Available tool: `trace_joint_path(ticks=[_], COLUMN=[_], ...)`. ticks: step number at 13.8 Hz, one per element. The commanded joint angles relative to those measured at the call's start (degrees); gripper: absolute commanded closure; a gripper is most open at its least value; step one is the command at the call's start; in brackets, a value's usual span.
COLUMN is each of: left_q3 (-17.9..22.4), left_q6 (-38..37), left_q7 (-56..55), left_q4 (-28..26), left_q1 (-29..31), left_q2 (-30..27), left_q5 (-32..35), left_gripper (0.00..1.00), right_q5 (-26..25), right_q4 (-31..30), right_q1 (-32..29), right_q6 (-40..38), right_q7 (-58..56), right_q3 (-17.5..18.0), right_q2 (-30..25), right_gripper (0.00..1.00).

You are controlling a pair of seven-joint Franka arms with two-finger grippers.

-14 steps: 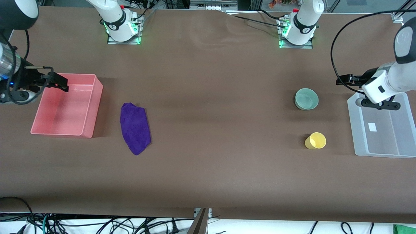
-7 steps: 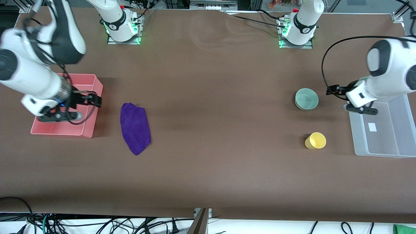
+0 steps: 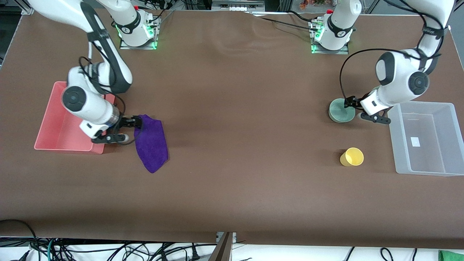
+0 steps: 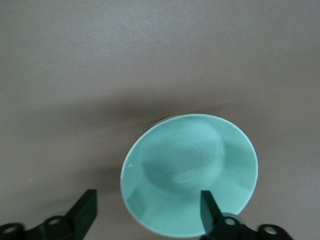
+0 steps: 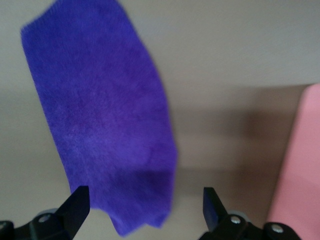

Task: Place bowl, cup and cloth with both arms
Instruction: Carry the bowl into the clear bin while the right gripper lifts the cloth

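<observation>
Purple cloth (image 3: 151, 143) lies beside the pink bin (image 3: 58, 125), with the right gripper (image 3: 137, 122) over its edge, jaws wide and empty; the approach looks done, a descent and pinch comes next. The left gripper (image 3: 351, 104) hangs over the bowl (image 3: 340, 111), also wide and empty (the cup (image 3: 351, 157) waits nearer the camera).

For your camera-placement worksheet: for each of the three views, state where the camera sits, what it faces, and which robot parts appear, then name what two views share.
Front view: high across the table, facing both arm bases; shows both arms, the pink bin and clear bin.
Left wrist view: on the left arm, looking down at the bowl between the open left gripper fingers.
Right wrist view: on the right arm, over the cloth, open right gripper showing.
Shared: bowl and cloth also appear in the front view.
</observation>
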Motion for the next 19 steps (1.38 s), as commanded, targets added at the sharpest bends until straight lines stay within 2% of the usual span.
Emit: trace_joint_path(ticks=[1, 2, 4, 5, 6, 7, 8, 9, 12, 15, 17, 19], left_q3=[-0.2, -0.2, -0.1, -0.1, -0.1, -0.1, -0.1, 0.3, 0.6, 0.6, 0.6, 0.6], left_q6=[4.3, 5.4, 5.1, 4.8, 4.8, 4.4, 1.5, -3.9, -24.5, -37.9, -40.6, -40.7], left_q7=[1.6, 1.6, 1.6, 1.6, 1.7, 1.3, 1.2, 1.2, 1.7, 5.4, 11.1, 18.1], left_q4=[0.7, 0.7, 1.4, 1.9, 2.3, 3.5, 5.3, 8.7, 22.6, 36.5, 45.4, 53.0], left_q1=[-0.3, -0.3, -0.3, -0.1, 0.3, 0.4, 0.4, 0.5, 3.3, 8.3, 10.8, 13.8], left_q2=[4.3, 5.8, 6.4, 6.3, 6.3, 6.1, 5.4, 4.7, 4.6, 6.1, 10.3, 15.5], left_q5=[-1.8, -1.8, -1.8, -1.8, -1.8, -1.8, -1.8, -1.8, -1.1, 4.0, 8.6, 13.0], left_gripper=[0.48, 0.58, 0.96, 1.0, 1.0, 1.0, 1.0, 1.0, 1.0, 1.0, 1.0, 1.0], right_q5=[-0.6, -0.7, -0.7, -0.8, -0.8, -0.8, -0.8, -0.8, -0.9, -1.2, -1.1, -1.2], right_q4=[-3.1, -3.5, -4.0, -5.3, -6.1, -6.0, -6.0, -5.9, -4.8, 3.3, 11.8, 17.8], right_q1=[2.6, 2.7, 2.7, 2.7, 2.7, 2.7, 2.7, 2.7, 2.5, 0.9, -0.5, -2.0], right_q6=[5.8, 6.2, 8.1, 10.9, 12.2, 12.1, 12.1, 12.1, 10.7, -3.4, -16.0, -27.5], right_q7=[8.1, 8.5, 8.4, 8.3, 8.3, 8.2, 8.2, 8.2, 7.9, 6.1, 2.0, -1.6], right_q3=[0.7, 0.7, 0.7, 0.7, 0.7, 0.7, 0.7, 0.7, 0.7, 0.6, 0.3, -0.2], right_q2=[1.5, 2.1, 3.9, 4.2, 4.4, 4.6, 4.7, 4.7, 3.4, 0.2, -0.9, -3.8], right_gripper=[0.0, 0.0, 0.02, 0.26, 0.57, 0.77, 0.93, 1.0, 1.0, 1.0, 1.0, 1.0])
